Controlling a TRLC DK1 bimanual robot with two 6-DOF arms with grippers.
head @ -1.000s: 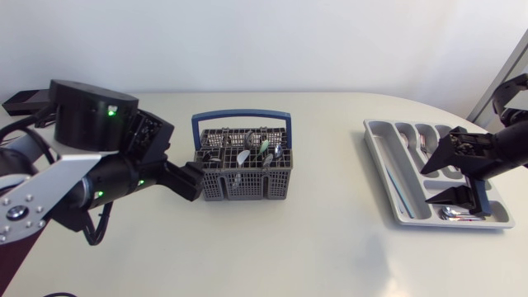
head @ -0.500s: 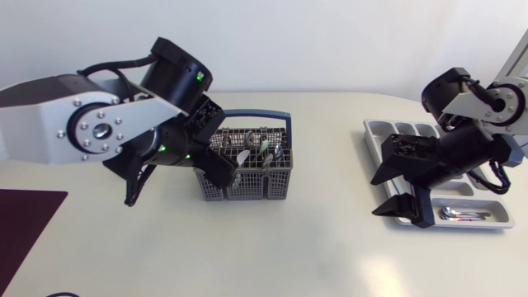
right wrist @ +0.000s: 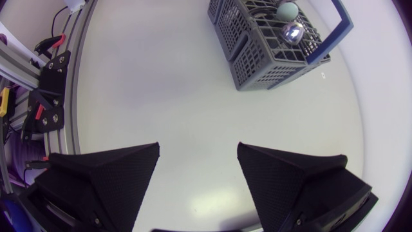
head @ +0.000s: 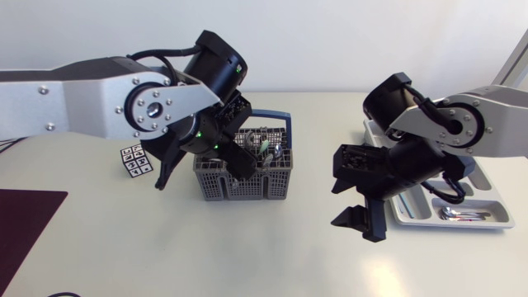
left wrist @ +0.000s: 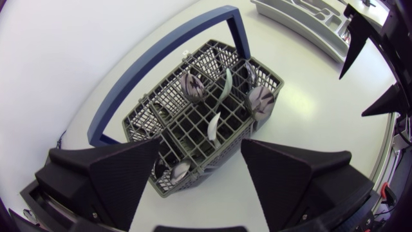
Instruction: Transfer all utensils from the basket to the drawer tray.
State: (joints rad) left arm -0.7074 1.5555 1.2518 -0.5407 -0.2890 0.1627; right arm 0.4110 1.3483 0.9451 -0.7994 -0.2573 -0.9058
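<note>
Left gripper [left wrist: 199, 151] hangs spread and empty just above the basket [head: 247, 190], where several spoons [left wrist: 260, 101] stand bowl-up. Right gripper [head: 356, 204] is spread too and holds nothing. It sits over bare table at the basket's 3 o'clock, short of the drawer tray [head: 429, 221], which has several spoons [head: 458, 214] at its 6 o'clock end. I'd pick one spoon that stands apart, drop straight down with a finger on either side of its stem, and stay clear of the blue handle [left wrist: 161, 58].
</note>
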